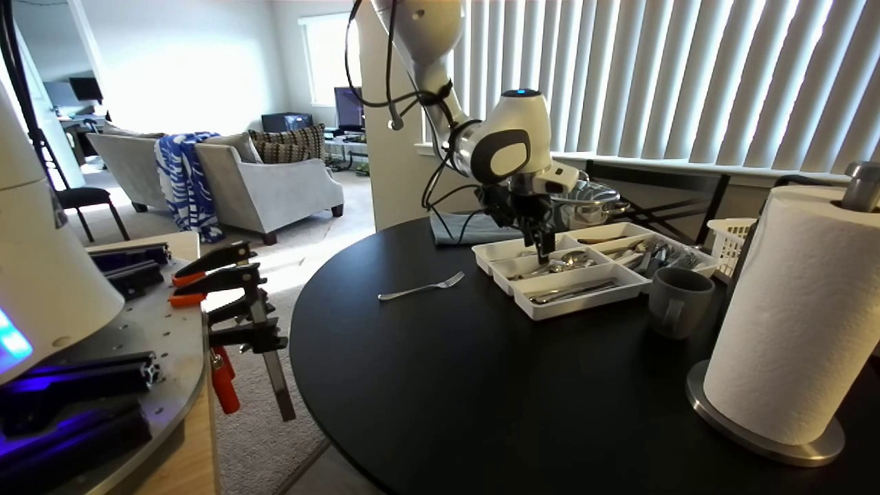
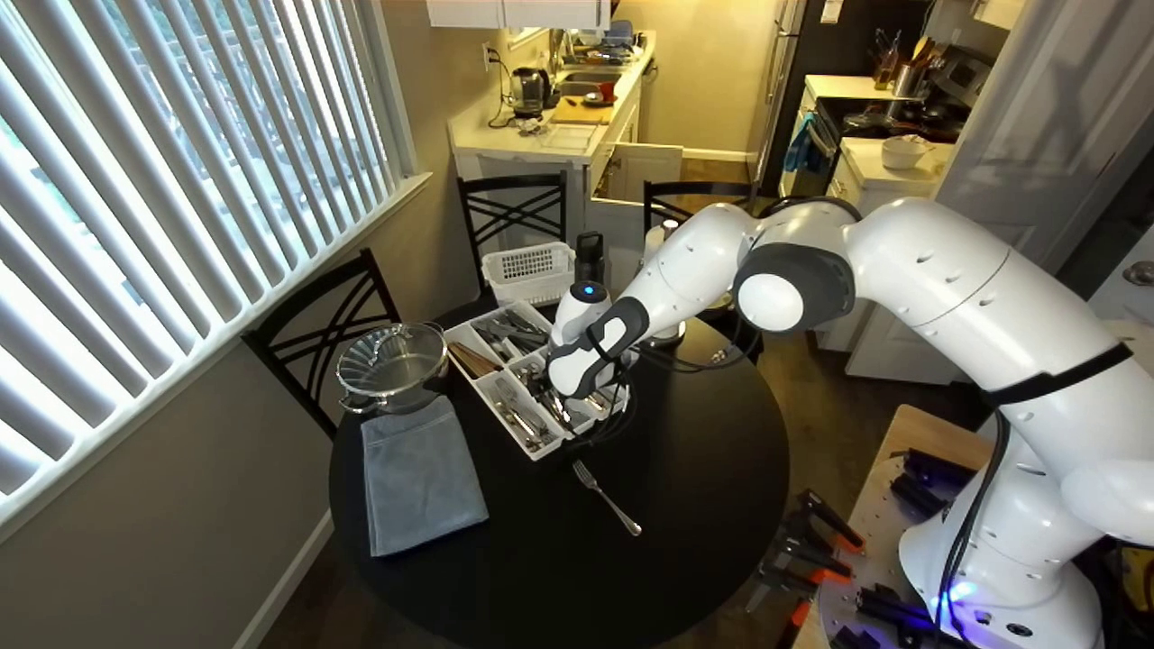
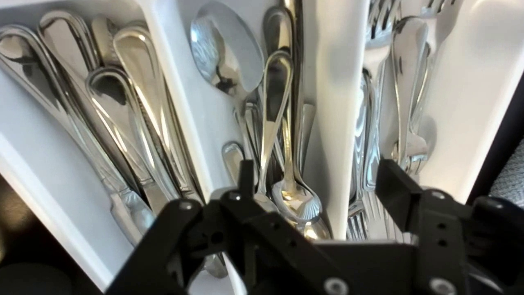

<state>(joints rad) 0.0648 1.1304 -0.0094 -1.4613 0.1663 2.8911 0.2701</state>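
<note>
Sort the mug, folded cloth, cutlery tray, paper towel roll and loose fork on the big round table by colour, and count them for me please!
White: 2 (cutlery tray, paper towel roll)
Grey: 2 (mug, folded cloth, which looks a bit bluish)
Silver: 1 (loose fork)
Total: 5

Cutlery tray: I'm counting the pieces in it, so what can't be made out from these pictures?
Cutlery tray: in both exterior views, what it holds shows too small to count; in an exterior view the arm also hides part of it.
Spoons and knives: in the wrist view, the jaws hide some lower ends.
Forks: the wrist view's top edge cuts off some tine tips.
</note>
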